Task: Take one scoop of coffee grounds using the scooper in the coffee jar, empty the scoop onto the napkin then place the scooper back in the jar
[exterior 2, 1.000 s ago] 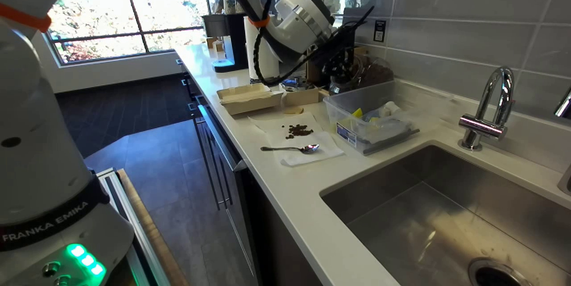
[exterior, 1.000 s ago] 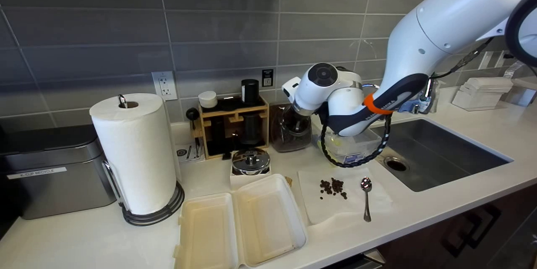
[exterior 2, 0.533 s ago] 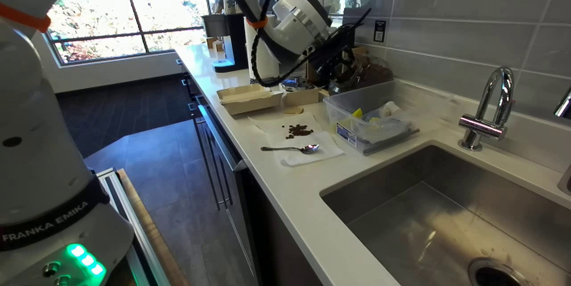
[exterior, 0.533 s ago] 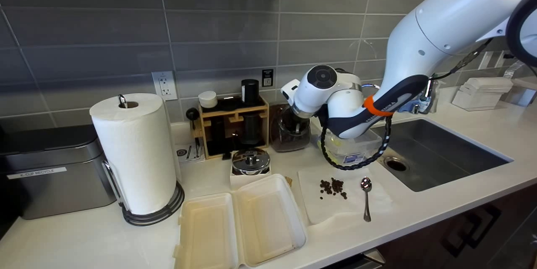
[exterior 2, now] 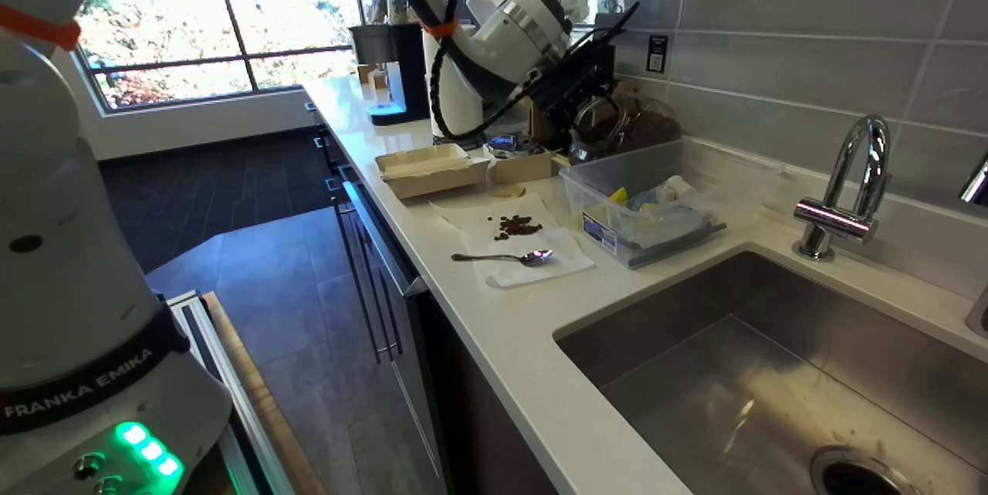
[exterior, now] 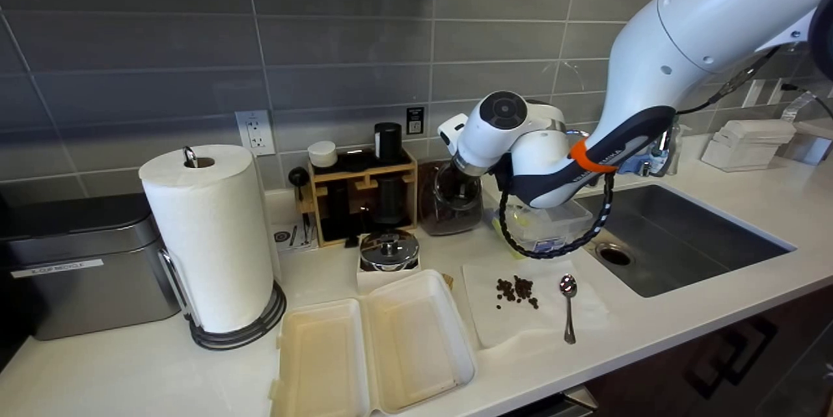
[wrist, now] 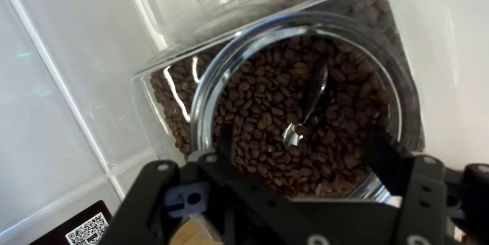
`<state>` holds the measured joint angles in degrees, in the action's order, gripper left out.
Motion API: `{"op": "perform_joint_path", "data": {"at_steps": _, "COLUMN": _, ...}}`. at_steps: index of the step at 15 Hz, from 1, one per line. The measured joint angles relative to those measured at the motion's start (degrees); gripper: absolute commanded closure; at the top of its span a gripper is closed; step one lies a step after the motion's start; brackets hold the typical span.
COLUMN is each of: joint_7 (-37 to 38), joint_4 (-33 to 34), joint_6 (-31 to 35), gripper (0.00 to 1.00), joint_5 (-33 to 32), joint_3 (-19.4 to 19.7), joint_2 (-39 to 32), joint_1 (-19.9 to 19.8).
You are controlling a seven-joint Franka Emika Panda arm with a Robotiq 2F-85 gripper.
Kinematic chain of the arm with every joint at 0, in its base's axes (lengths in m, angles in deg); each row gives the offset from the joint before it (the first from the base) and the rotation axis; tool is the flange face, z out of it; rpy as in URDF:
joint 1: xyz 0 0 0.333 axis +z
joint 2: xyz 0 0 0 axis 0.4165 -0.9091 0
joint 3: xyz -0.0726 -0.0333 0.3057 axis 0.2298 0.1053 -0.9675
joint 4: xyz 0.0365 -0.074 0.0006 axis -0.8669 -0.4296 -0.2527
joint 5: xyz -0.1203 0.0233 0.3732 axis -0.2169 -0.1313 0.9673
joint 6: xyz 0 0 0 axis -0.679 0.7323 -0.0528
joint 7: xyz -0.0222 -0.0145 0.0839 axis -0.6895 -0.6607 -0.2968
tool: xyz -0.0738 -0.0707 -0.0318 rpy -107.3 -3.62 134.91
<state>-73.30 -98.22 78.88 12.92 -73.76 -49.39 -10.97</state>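
In the wrist view the coffee jar (wrist: 208,96) is full of brown coffee beans and faces the camera with its round mouth. The metal scooper (wrist: 292,136) rests among the beans, partly buried. My gripper (wrist: 303,149) is open at the mouth, its dark fingers (wrist: 386,157) wide apart with nothing held; the scooper lies beyond the gap, apart from them. Both exterior views show the jar (exterior: 449,212) by the wall, where the hand partly covers it. The white napkin (exterior: 498,329) bears a small pile of beans (exterior: 517,290) and a metal spoon (exterior: 569,309).
A clear plastic bin (exterior 2: 617,213) stands between jar and sink (exterior: 690,235). Left of the napkin is an opened takeout box (exterior: 420,352), with a lidded canister (exterior: 389,249) behind. A wooden rack (exterior: 316,209) adjoins the jar; a faucet (exterior 2: 853,194) rises behind the sink.
The hand dips a little, then rises slightly at the jar's mouth. The forearm has shifted back a little. Napkin, beans and spoon have stayed put.
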Motion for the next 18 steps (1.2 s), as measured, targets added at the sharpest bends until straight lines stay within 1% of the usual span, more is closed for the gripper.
{"op": "perform_joint_path", "data": {"at_steps": 2, "joint_7": 1.1, "joint_4": -0.3, "joint_6": 0.0, "gripper": 0.62, "joint_5": -0.8, "joint_3": 0.9, "joint_2": 0.6, "joint_1": 0.6}}
{"op": "perform_joint_path", "data": {"at_steps": 4, "joint_7": 2.0, "joint_4": -0.5, "joint_6": 0.0, "gripper": 0.77, "joint_5": -1.6, "joint_3": 1.8, "joint_2": 1.2, "joint_1": 1.0}}
{"op": "perform_joint_path", "data": {"at_steps": 6, "joint_7": 2.9, "joint_4": -0.9, "joint_6": 0.0, "gripper": 0.9, "joint_5": -2.4, "joint_3": 2.6, "joint_2": 2.0, "joint_1": 1.5}}
{"op": "perform_joint_path", "data": {"at_steps": 7, "joint_7": 3.0, "joint_4": -1.1, "joint_6": 0.0, "gripper": 0.99, "joint_5": -2.5, "joint_3": 2.8, "joint_2": 2.5, "joint_1": 1.5}}
{"op": "perform_joint_path", "data": {"at_steps": 10, "joint_7": 3.3, "joint_4": -3.0, "joint_6": 0.0, "gripper": 1.0, "joint_5": -2.5, "joint_3": 2.8, "joint_2": 4.9, "joint_1": 1.6}}
{"op": "perform_joint_path", "data": {"at_steps": 13, "joint_7": 3.2, "joint_4": -7.7, "joint_6": -0.5, "gripper": 1.0, "joint_5": 0.2, "joint_3": 1.7, "joint_2": 9.1, "joint_1": 1.5}}
{"op": "perform_joint_path", "data": {"at_steps": 15, "joint_7": 2.2, "joint_4": -11.5, "joint_6": -2.4, "gripper": 1.0, "joint_5": 4.3, "joint_3": 0.1, "joint_2": 12.4, "joint_1": 1.2}}
{"op": "perform_joint_path", "data": {"at_steps": 16, "joint_7": 1.3, "joint_4": -13.6, "joint_6": -3.9, "gripper": 1.0, "joint_5": 7.4, "joint_3": -1.0, "joint_2": 14.3, "joint_1": 0.9}}
{"op": "perform_joint_path", "data": {"at_steps": 18, "joint_7": -0.1, "joint_4": -17.0, "joint_6": -8.5, "gripper": 1.0, "joint_5": 13.0, "joint_3": -4.9, "joint_2": 18.3, "joint_1": -1.1}}
